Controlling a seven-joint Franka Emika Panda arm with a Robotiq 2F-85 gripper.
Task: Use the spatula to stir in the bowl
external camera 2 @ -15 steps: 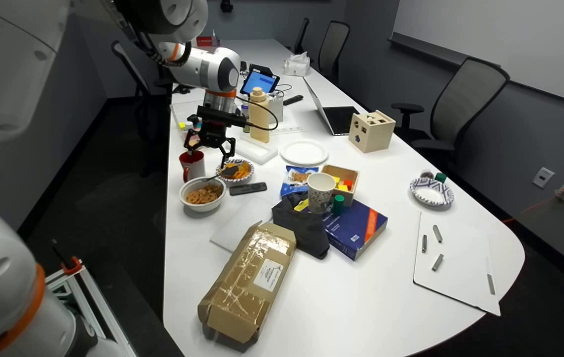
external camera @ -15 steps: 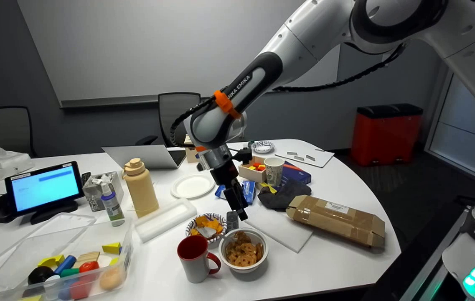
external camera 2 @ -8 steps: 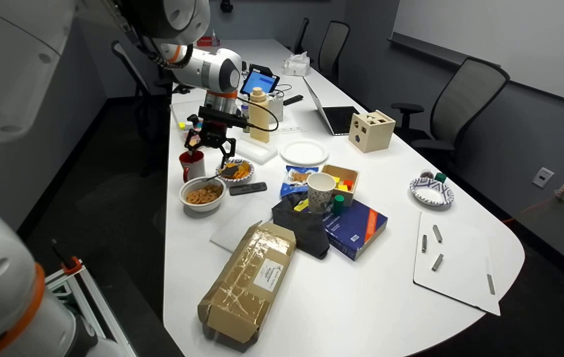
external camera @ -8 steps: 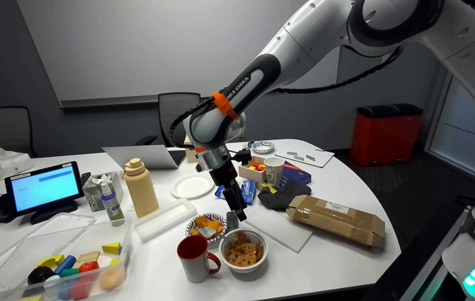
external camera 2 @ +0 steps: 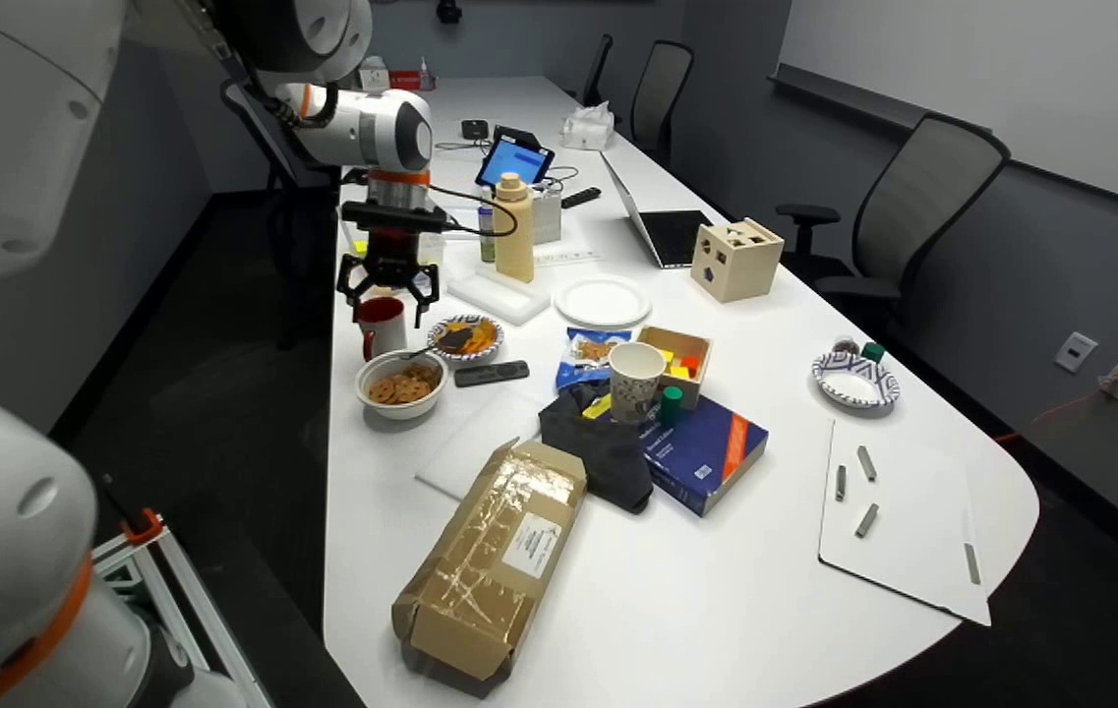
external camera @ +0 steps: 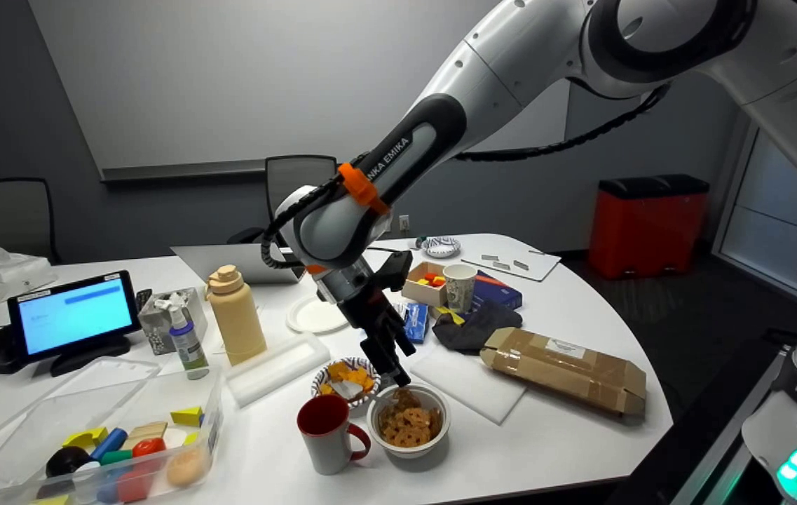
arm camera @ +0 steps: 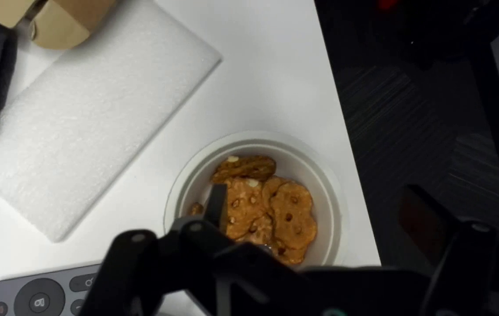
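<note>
The gripper (external camera 2: 387, 317) is coloured black. Brown snacks (arm camera: 291, 217) below it are ringed by a white bowl (external camera 2: 408, 408). Near it, orange food (external camera: 361, 379) is overlaid by a grey spatula (external camera 2: 456, 340), a smaller bowl (external camera 2: 472, 356) is patterned dark on white, and a mug (external camera: 330, 443) is lined red.

In an exterior view the front bowl (external camera 2: 403, 412) sits on the tabletop (external camera 2: 745, 590), mug (external camera 2: 388, 339) pretty much right behind it, remote (external camera 2: 492, 374) to its right. Spatula (external camera 2: 453, 341) has its head in the rear bowl (external camera 2: 498, 336), handle reaching the front one.
</note>
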